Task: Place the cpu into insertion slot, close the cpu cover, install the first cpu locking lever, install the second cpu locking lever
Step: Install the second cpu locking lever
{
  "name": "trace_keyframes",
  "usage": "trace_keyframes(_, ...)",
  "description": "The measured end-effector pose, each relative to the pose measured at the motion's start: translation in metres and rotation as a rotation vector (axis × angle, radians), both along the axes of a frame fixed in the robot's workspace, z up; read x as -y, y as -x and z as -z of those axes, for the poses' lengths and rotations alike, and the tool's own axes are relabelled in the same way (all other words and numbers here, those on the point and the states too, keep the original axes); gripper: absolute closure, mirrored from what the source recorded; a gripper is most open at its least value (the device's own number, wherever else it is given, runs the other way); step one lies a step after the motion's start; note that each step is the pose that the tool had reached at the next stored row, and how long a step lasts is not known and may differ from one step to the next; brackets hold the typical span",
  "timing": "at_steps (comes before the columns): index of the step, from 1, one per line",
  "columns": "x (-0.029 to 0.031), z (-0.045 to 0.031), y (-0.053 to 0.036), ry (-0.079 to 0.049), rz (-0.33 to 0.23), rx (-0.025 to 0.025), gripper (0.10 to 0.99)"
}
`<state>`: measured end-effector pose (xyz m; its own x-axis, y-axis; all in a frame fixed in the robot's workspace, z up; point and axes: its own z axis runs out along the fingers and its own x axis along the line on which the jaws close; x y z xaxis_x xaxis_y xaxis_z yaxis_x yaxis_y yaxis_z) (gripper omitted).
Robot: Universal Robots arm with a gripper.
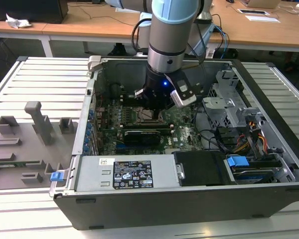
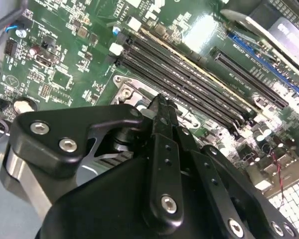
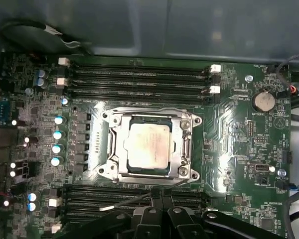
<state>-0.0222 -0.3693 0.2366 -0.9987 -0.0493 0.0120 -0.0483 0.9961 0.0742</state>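
The cpu (image 3: 148, 146) lies flat in the insertion slot (image 3: 185, 149) at the middle of the green motherboard (image 3: 229, 134), with the cpu cover (image 3: 114, 144) closed down around it as a metal frame; the first wrist view shows this squarely, and a thin lever rod (image 3: 134, 200) slanting just beside the socket's edge. In the second wrist view the gripper (image 2: 162, 112) has its fingers (image 2: 158, 105) pressed together, tips near the socket corner beside the memory slots (image 2: 189, 79). The exterior view shows the arm reaching into the open computer case (image 1: 269, 94) on the desk (image 1: 40, 79).
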Motion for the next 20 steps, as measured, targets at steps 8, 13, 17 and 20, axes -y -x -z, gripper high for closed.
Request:
trace_keyframes(8,0.0033,0.0027,0.0220,-0.016,-0.002,-0.0003,0.980)
trace_keyframes(13,0.0128,0.0057,0.0245,-0.077,-0.003,-0.0008,0.980)
trace_keyframes(17,0.0209,0.0058,0.0312,-0.092,-0.003,-0.0008,0.980)
trace_keyframes(20,0.0227,0.0060,0.0355,-0.098,-0.003,-0.0009,0.980)
